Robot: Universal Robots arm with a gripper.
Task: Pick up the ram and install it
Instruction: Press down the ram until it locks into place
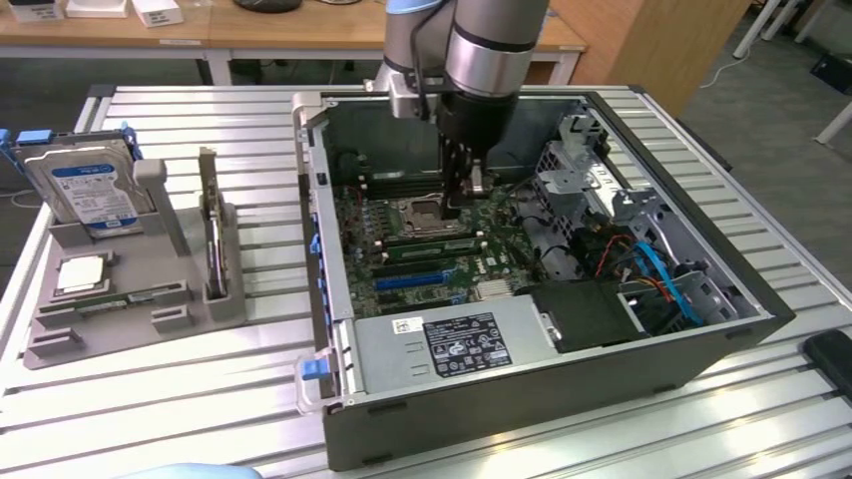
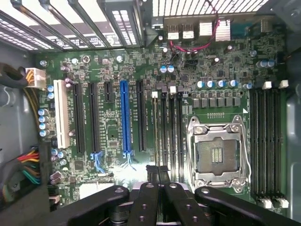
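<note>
My gripper point(image 1: 474, 188) is down inside the open computer case point(image 1: 745, 299), over the motherboard point(image 2: 113, 70) beside the CPU socket point(image 2: 218, 153). Its two dark fingertips point(image 2: 151, 170) are shut against each other. In the wrist view the ram point(image 2: 155, 127) shows as a thin edge-on strip standing in the memory slot farthest from the socket. The shut gripper point(image 2: 157, 170) hangs over one end of that strip. Whether the tips touch it I cannot tell. The neighbouring memory slots point(image 2: 171, 127) look bare.
A grey fixture point(image 1: 80, 334) on the exterior view's left holds a blue-labelled hard drive point(image 1: 87, 190), an upright dark card point(image 1: 211, 235), a CPU chip point(image 1: 83, 271) and a small green board point(image 1: 127, 299). The power supply point(image 1: 453, 344), drive cage point(image 1: 586, 170) and cables point(image 1: 665, 284) crowd the case.
</note>
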